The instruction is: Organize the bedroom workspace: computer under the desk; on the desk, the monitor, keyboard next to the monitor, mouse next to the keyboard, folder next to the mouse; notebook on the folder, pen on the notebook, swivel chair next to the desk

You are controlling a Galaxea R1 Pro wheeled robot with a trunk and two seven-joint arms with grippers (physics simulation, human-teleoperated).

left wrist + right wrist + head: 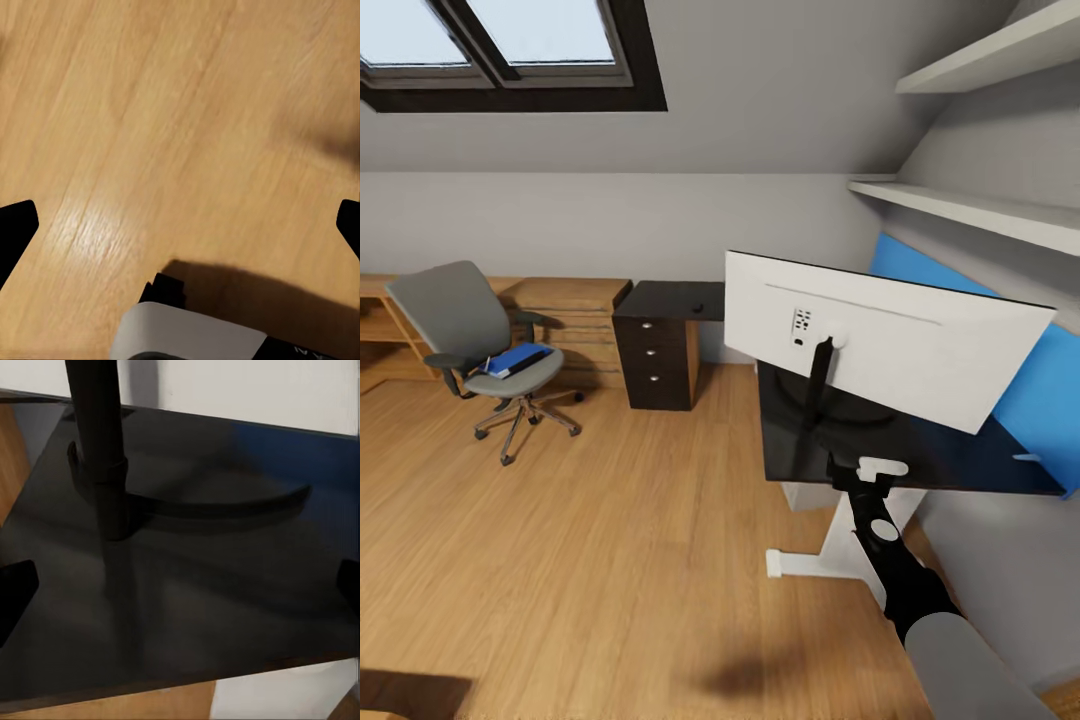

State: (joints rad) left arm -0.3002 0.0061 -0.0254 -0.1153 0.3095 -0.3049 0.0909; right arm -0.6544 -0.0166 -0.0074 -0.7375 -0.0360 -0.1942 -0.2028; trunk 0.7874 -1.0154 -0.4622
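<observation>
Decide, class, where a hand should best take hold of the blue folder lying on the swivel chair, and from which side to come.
Probably the folder's front edge, approached from above and the open front of the swivel chair. It lies flat on the seat, so only its thin rim offers a hold. The tall back and the armrests block the other sides.

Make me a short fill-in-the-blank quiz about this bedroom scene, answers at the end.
1. The blue folder lies on the seat of the ____.
2. The monitor stands on the black ____.
3. The monitor shows the head camera its ____ back.
4. The drawer unit has ____ drawers.

Answers: chair; desk; white; three
</observation>
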